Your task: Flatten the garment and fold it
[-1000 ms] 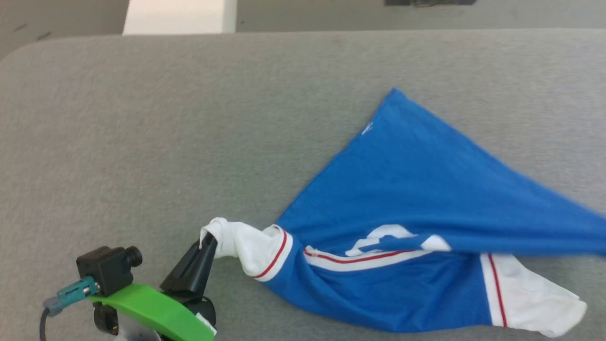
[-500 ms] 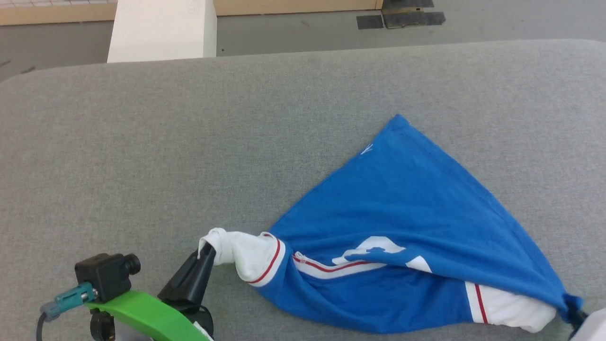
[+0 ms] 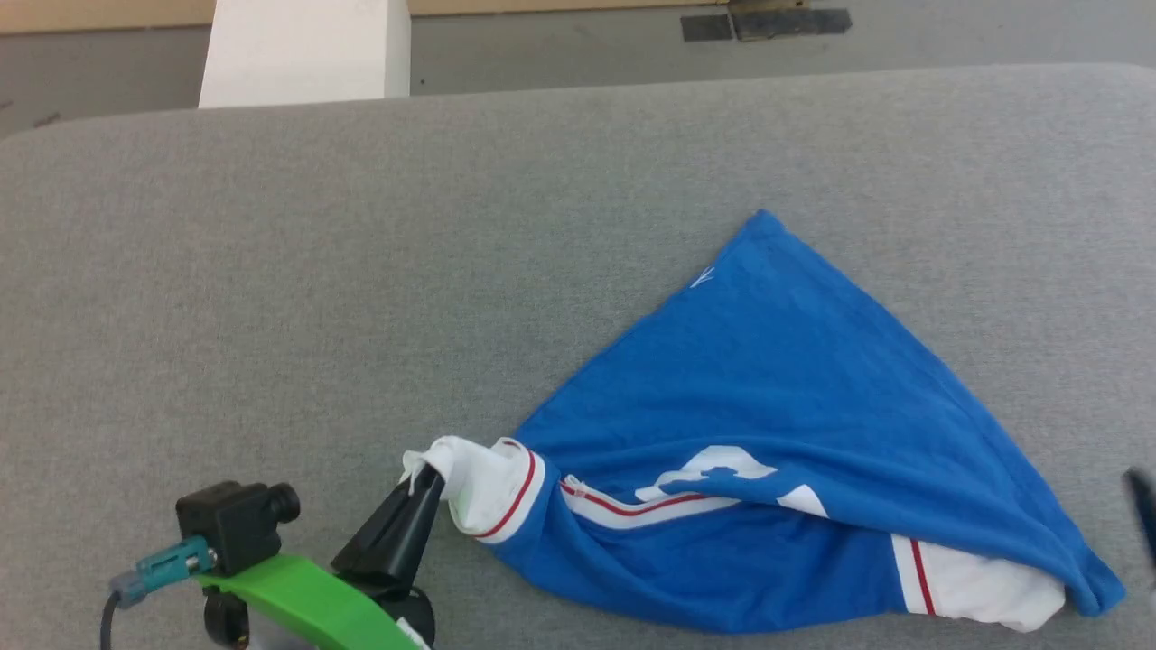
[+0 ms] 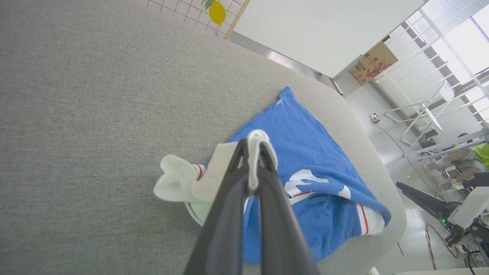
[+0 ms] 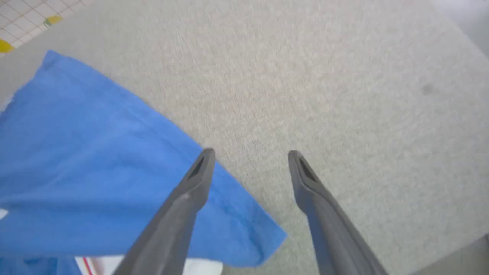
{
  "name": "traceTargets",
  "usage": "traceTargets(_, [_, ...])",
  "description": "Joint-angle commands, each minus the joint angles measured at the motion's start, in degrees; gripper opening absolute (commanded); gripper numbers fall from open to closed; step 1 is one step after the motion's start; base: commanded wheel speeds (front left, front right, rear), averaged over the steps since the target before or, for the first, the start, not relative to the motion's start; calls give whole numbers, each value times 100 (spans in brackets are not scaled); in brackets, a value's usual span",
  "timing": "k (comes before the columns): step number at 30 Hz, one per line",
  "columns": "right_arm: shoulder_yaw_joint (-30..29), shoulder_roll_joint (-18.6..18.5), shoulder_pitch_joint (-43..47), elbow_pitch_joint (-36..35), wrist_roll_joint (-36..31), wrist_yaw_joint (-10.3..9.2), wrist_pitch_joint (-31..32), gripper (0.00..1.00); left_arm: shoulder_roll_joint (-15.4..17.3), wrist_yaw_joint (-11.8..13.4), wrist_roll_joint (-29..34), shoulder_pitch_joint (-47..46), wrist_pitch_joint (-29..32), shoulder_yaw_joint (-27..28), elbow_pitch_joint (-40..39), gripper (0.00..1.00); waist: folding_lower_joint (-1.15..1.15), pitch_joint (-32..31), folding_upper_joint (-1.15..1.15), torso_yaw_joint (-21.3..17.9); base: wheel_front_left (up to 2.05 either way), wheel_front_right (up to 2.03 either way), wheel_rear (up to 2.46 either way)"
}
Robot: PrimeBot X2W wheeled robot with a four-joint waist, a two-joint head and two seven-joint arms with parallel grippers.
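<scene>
The garment (image 3: 768, 415), a royal-blue jersey with white sleeves and red trim, lies bunched in a rough triangle on the grey table. My left gripper (image 3: 432, 475) is shut on the tip of one white sleeve (image 3: 479, 483); in the left wrist view that gripper (image 4: 255, 147) pinches the white cloth between its fingertips above the garment (image 4: 305, 152). My right gripper (image 5: 250, 154) hovers open above the table, just past the blue corner of the garment (image 5: 95, 164), holding nothing. A blurred dark finger (image 3: 1142, 524) of it shows at the head view's right edge.
The grey felt-covered table (image 3: 361, 271) stretches wide to the left of and behind the jersey. A white block (image 3: 302, 45) stands beyond its far edge. Off the table's right end are floor, racks, and a seated person (image 4: 458, 160).
My right gripper has let go of the blue corner and opened; the corner now lies on the table. My left gripper, still holding the sleeve, has shifted slightly right. The camera moved too.
</scene>
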Motion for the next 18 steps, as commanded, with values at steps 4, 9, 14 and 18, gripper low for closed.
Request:
traceTargets(4, [223, -367, -517, -747, 54, -8, 268, 100, -87, -121, 103, -301, -39, -109, 36, 0, 0, 287, 0, 267, 0, 0, 0])
traceTargets(9, [967, -619, -1527, -854, -71, -8, 587, 100, -171, -221, 211, -566, -38, -261, 73, 0, 0, 537, 0, 516, 0, 0, 0])
traceTargets(14, [1862, -832, -2500, -55, -273, -8, 774, 100, -251, -279, 307, -786, -12, -401, 113, 0, 0, 845, 0, 779, 0, 0, 0])
traceTargets(18, [2347, -1011, -3144, 675, -429, -8, 912, 100, -341, -331, 382, -1001, 12, -523, 140, 0, 0, 1156, 0, 1041, 0, 0, 0])
